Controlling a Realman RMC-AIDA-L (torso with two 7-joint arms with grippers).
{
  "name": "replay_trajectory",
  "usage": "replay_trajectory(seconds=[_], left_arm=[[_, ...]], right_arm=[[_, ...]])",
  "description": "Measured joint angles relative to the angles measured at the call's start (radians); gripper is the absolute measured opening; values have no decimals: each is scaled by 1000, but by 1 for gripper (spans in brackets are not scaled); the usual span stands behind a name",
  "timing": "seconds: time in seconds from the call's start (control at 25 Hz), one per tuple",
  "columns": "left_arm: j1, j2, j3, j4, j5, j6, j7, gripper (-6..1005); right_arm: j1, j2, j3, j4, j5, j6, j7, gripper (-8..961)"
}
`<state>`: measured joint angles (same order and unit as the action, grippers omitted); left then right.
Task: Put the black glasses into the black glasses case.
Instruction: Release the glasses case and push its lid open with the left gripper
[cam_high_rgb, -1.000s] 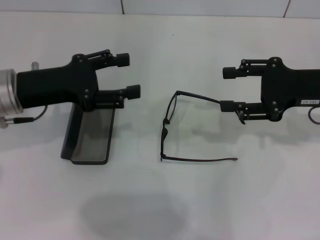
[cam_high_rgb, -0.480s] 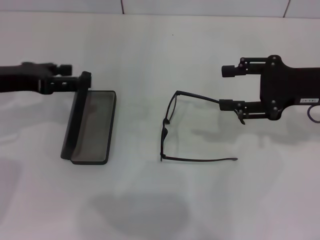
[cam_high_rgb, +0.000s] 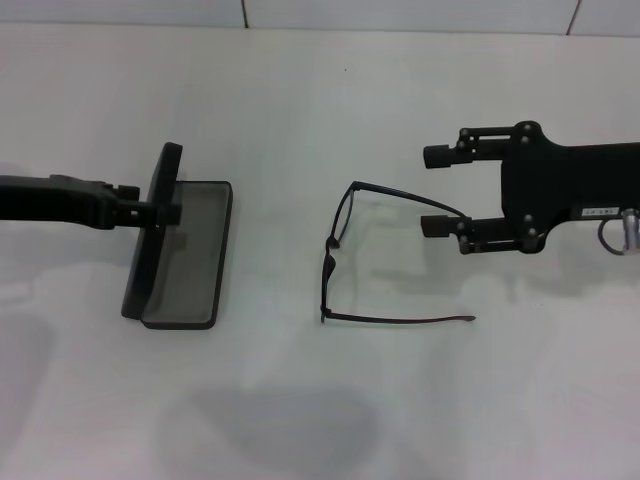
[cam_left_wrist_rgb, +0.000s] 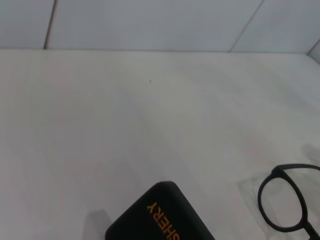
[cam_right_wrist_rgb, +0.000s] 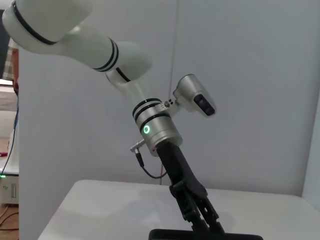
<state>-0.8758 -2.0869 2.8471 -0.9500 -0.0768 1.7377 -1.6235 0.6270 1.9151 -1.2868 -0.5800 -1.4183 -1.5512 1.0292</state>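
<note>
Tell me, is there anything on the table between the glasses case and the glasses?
No. In the head view, only bare white table lies between the open black glasses case and the black glasses.

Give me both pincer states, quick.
Left pincer: open at the upright lid of the black hard-shell glasses case.
Right pincer: open, holding nothing, beside the thin black-framed glasses.

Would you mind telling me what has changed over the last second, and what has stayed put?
The left gripper dropped from above the black glasses case to its raised lid, still open at the lid's edge. The right gripper, jaws open, shifted slightly toward the black glasses, hovering above one temple arm without closing. Glasses and case stayed where they were on the table.
</note>
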Motion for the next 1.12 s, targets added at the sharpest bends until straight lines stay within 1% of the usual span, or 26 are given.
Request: replay_trajectory(seconds=[0.2,0.32,0.52,0.72,0.92,1.08,1.12], left_arm=[[-3,-1,0,3,19,-29,-8,869],[-15,-2,0,5,57,-57,-18,868],[-24,-1,0,5,72,-60,-30,866],[-35,3,0,5,75,-61,-42,698],[-42,4,0,6,76,-66,-34,450],[-53,9,0,16,84,-95,-25,370],[-59,14,1,25,92,-110,-17,351]], right_arm=[[-1,4,-1,-1,-2,0,0,686],[-1,5,-1,-2,-2,0,0,686],[-1,5,-5,-1,-7,-1,0,686],[2,6,-8,-13,-39,-13,2,686],[-3,12,-11,-42,-119,-61,1,685],[-3,18,-11,-58,-175,-103,0,685],[-4,23,-11,-63,-195,-112,0,685]])
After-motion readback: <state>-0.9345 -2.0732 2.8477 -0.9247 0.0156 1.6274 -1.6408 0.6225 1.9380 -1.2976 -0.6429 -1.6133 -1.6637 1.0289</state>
